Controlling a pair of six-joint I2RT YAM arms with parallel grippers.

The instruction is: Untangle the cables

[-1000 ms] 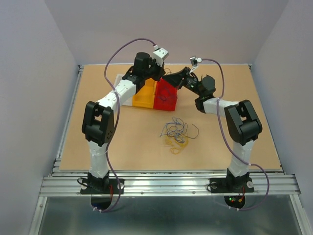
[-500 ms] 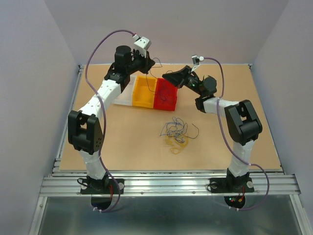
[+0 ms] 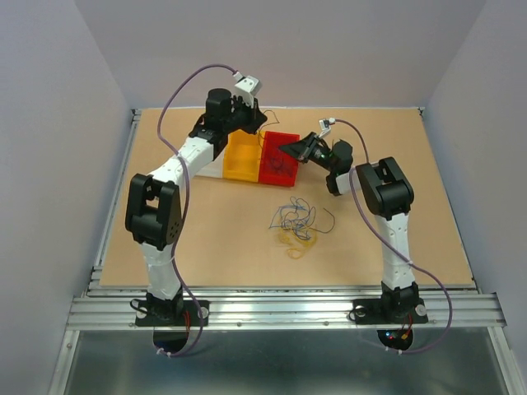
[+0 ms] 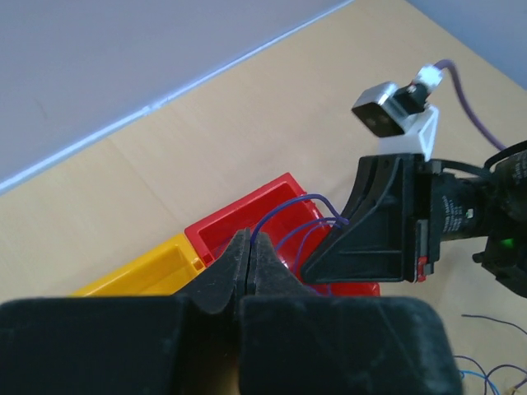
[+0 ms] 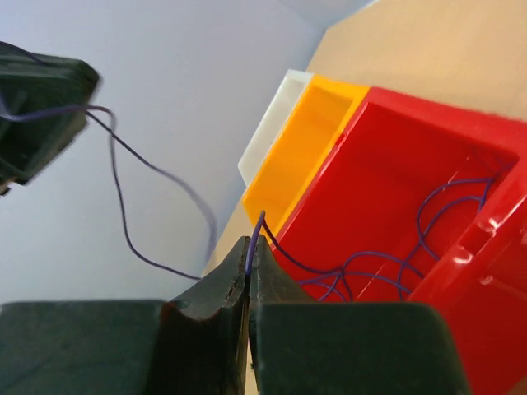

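the tabletop [image 3: 357, 220] carries the red bin [image 3: 278, 164] in the upper middle of the frame, with the yellow bin [image 3: 240, 160] touching its left side. above them, the left claw [image 4: 249, 247] and the right claw [image 5: 249, 251] are each clamped shut on one purple cable [image 4: 309, 197] strung between them. the remaining cables [image 3: 298, 222] lie knotted at mid-frame, well apart. we judge this strand belongs with the purple ones lying in red: we should lower both ends inside its walls, then let go one end at a time.

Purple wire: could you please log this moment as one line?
left gripper: shut on purple wire | right gripper: shut on same purple wire | red bin below
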